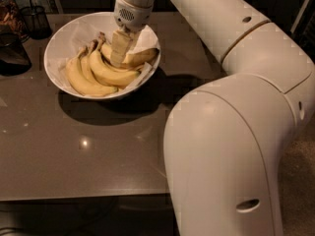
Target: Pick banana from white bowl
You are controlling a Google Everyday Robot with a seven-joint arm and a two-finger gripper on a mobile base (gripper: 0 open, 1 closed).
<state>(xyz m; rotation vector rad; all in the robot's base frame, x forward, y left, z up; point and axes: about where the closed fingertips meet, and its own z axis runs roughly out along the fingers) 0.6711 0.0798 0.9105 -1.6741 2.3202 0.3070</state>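
Note:
The white bowl [59, 45] stands at the table's back left, lined with white paper. A cluster of three yellow bananas [91, 73] lies in its front half, stems pointing back. The single loose banana [142, 57] lies across the bowl's right side, with its dark tip at the rim. My gripper [120, 50] reaches down from above into the bowl. It is right on the loose banana's middle and hides that part of it.
A black mesh cup [35, 19] and a dark glass jar [11, 50] stand at the far left, beside the bowl. My large white arm [231, 132] fills the right side of the view and overhangs the dark table [88, 151].

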